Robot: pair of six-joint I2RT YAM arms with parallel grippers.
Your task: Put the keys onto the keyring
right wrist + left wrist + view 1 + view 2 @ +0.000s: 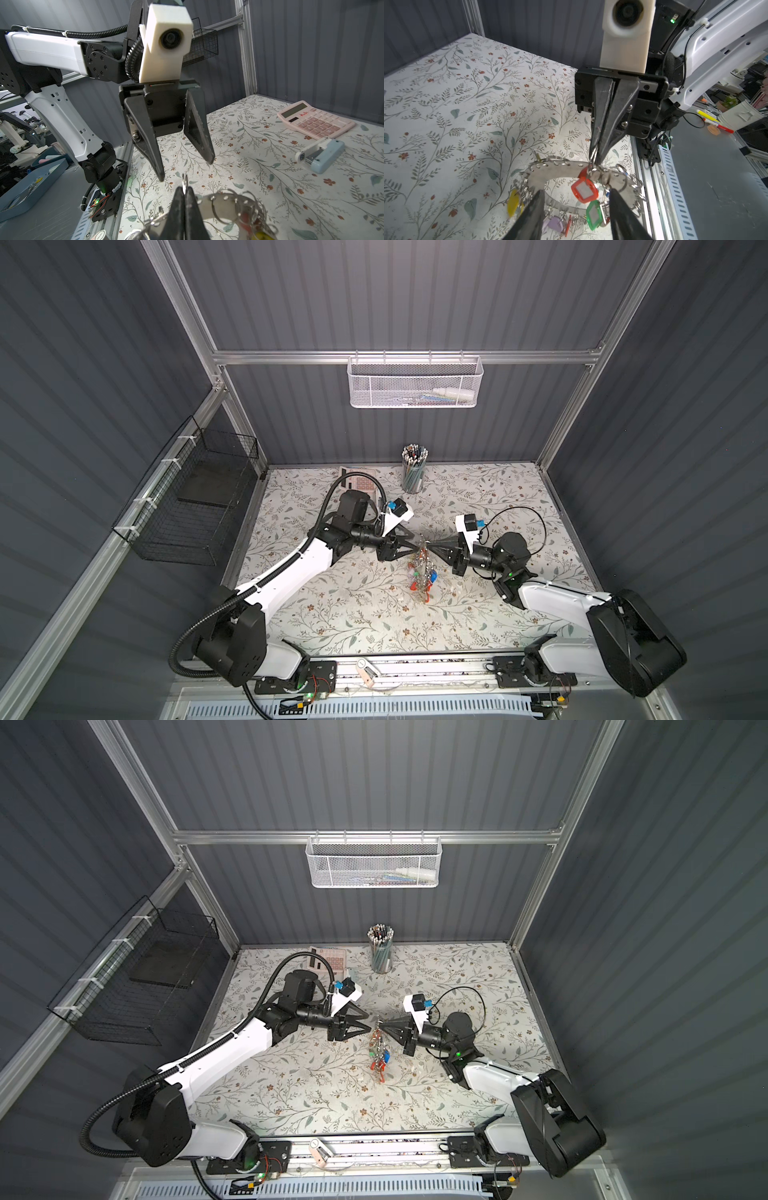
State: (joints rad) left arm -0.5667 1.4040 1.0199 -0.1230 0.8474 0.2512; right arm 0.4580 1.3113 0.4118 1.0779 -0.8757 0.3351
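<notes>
Your right hand (595, 156) pinched a little silver ring (184, 182), the keyring (556, 169) hung under it, and your left hand (186, 170) stood spread beside

Tabletop (446, 93) is floral, calculator (315, 121) pink, keyring (556, 171) grey, one tag (555, 224) perhaps lilac.

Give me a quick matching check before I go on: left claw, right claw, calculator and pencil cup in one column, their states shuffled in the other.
1. left claw
2. right claw
3. calculator
4. pencil cup

A. upright, full of pencils
B. shut on a small split ring at the keyring rim
C. pink, lying flat
D. open, close to the keyring

Pairs: 1-D, 2-B, 3-C, 4-A
</notes>
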